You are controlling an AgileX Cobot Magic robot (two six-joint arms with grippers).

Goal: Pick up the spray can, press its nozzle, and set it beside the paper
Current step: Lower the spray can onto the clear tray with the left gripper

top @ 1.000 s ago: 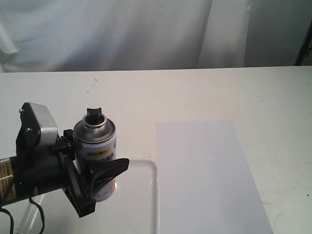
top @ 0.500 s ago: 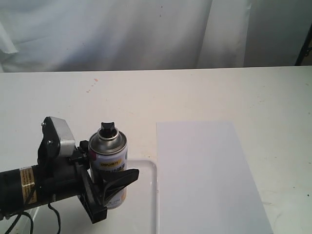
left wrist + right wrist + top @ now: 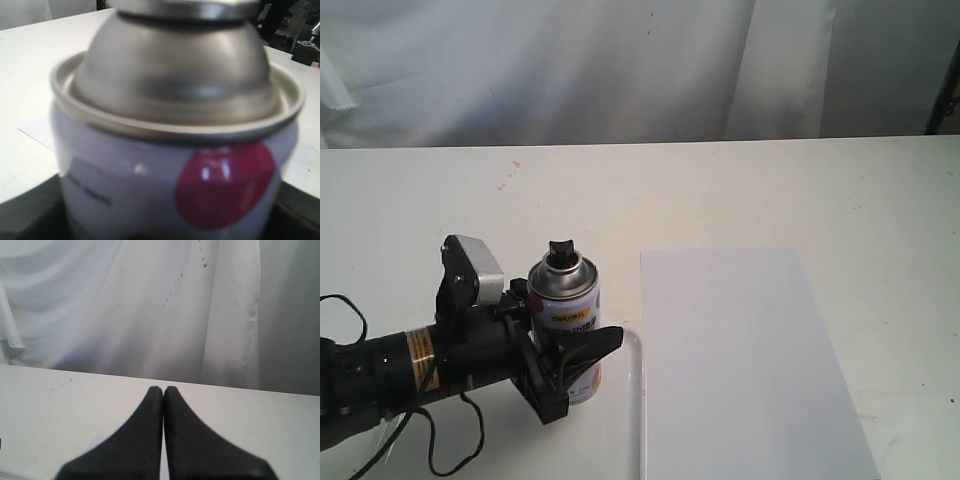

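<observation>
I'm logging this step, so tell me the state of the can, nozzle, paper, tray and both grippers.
Can: upright, gripped around its body.
Nozzle: on top, nothing pressing it.
Paper: lying flat, nothing on it.
Tray: flat, can over its corner; contact unclear.
Left gripper: shut on the can.
Right gripper: shut, empty.

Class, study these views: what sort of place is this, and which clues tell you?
Probably a robot test bench: a plain white table, a white curtain backdrop, and the left end effector gripping a spray can.
</observation>
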